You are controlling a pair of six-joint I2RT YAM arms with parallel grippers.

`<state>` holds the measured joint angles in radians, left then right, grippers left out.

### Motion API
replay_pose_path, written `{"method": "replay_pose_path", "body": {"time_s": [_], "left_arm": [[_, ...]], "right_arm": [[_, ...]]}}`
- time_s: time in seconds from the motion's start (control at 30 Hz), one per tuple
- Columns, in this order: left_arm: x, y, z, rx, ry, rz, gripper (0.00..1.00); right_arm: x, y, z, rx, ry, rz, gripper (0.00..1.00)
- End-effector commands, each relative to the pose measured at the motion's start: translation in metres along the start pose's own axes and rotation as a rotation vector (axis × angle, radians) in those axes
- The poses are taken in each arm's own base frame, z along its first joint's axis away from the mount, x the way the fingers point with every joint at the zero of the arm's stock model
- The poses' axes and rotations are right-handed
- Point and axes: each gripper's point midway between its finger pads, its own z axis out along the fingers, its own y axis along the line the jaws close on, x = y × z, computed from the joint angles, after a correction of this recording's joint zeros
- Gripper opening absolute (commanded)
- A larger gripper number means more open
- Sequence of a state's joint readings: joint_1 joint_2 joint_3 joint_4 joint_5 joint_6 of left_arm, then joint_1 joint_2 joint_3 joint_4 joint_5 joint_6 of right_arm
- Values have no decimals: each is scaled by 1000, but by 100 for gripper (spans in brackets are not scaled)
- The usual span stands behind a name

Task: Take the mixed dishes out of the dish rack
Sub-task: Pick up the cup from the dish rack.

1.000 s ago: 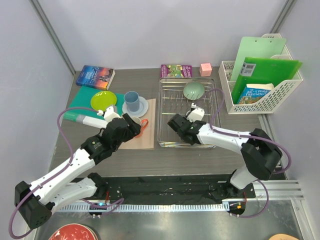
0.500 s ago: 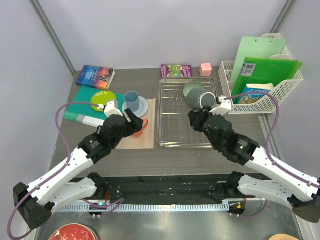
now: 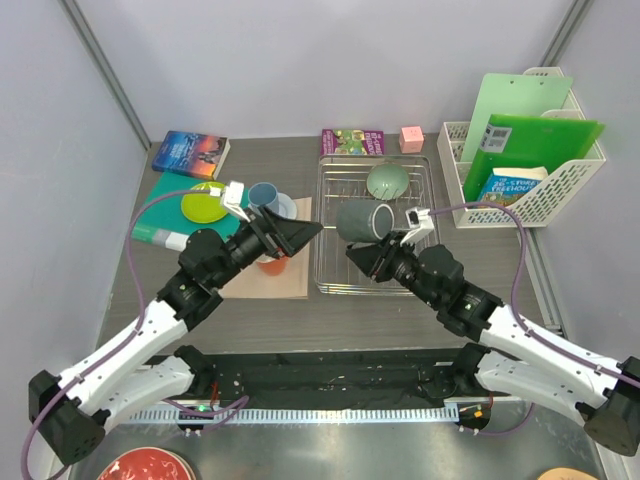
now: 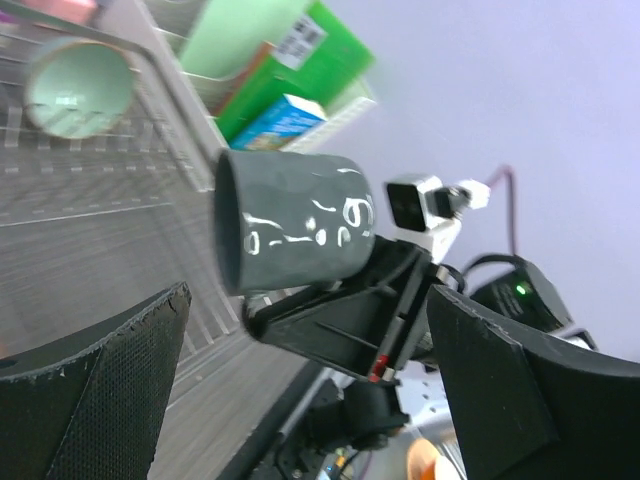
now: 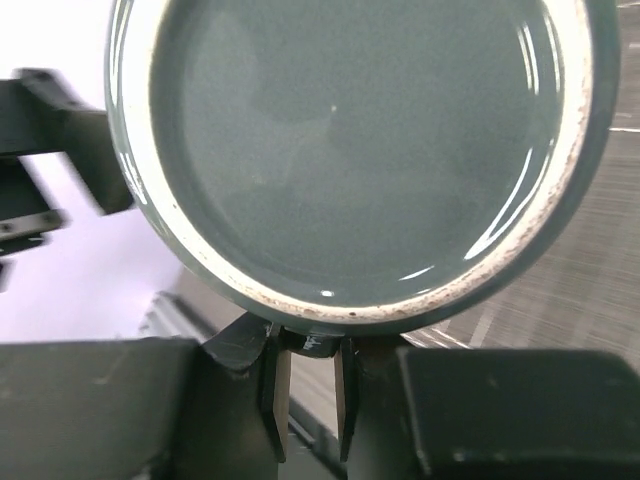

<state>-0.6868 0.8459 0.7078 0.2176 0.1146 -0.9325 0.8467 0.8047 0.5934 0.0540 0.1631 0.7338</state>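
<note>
dark grey cup (image 3: 358, 220) is in the air over the left half of the dish rack (image 3: 345, 286), lying on its side, axis roughly level, between the two arms. right gripper (image 5: 307, 387): jaws clenched on the cup, pinching the handle at its side, beyond the round end that faces the right wrist camera; can't tell from that view whether that end is the mouth or the base. left gripper (image 3: 300, 238): jaws spread wide, aimed at the cup, close but not touching; the left wrist view frames the cup between its two pads. looks like a handover setup, but that's a guess. handling: reads as glazed ceramic, so stiff, moderately heavy, slick and chippable. a handle pinch on a sideways cup gives it leverage to rotate in the grip, so I'd take the body across its width with the open jaws before the right lets go. handle only partly visible, between the right gripper's fingers. appearance: plain cylinder, glossy dark grey-green with white glare streaks, pale ring with brown specks around the end nearest the right wrist. sage-green bowl (image 3: 387, 180) sits on edge at the far end of the rack. out on the desk (image 3: 400, 312), left side: lime-green plate (image 3: 206, 203), light blue cup (image 3: 264, 196) on the white plate (image 3: 286, 211), orange mug (image 3: 272, 264) on a tan mat (image 3: 288, 282), under the left gripper.
</note>
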Motion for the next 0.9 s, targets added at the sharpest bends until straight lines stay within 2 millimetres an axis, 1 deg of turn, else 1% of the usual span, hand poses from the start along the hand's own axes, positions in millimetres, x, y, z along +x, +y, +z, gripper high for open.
{"method": "replay_pose_path", "body": {"time_s": [0.0,0.03,0.07,0.1,0.13,0.17,0.23,0.3,0.47,0.5,0.57,0.6,0.67,0.7,0.77,0.87], "left_arm": [[3,-51,3,276,52,-8,99],[7,-48,7,279,69,-16,98],[9,-48,9,285,75,-29,98],[10,-53,8,318,82,-28,98],[12,-51,13,312,92,-34,98],[13,-50,14,311,100,-40,97],[16,-48,17,309,111,-46,97],[15,-47,19,305,107,-51,97],[11,-49,18,324,81,-52,95],[11,-51,18,330,81,-55,94],[11,-53,18,351,82,-57,90],[12,-54,18,360,86,-59,85],[12,-59,16,389,90,-69,78],[15,-57,18,389,99,-77,71],[16,-59,17,409,110,-88,68],[23,-58,19,426,147,-115,64]], "right_arm": [[-43,76,-8,-353,-113,72,1],[-45,82,-8,-380,-117,80,1],[-39,84,-7,-400,-90,95,1],[-38,84,-6,-409,-86,100,1],[-40,88,-7,-431,-91,107,1],[-37,89,-7,-439,-79,116,1],[-38,90,-7,-447,-81,119,1],[-38,92,-9,-458,-79,113,1],[-34,94,-12,-488,-57,122,1],[-33,97,-14,-510,-50,133,1],[-32,95,-14,-515,-45,142,1],[-33,97,-15,-528,-47,152,1],[-30,96,-15,-531,-38,156,1],[-30,96,-15,-535,-37,158,1],[-26,96,-14,-540,-15,161,1],[-23,99,-13,-560,-2,171,1]]}}
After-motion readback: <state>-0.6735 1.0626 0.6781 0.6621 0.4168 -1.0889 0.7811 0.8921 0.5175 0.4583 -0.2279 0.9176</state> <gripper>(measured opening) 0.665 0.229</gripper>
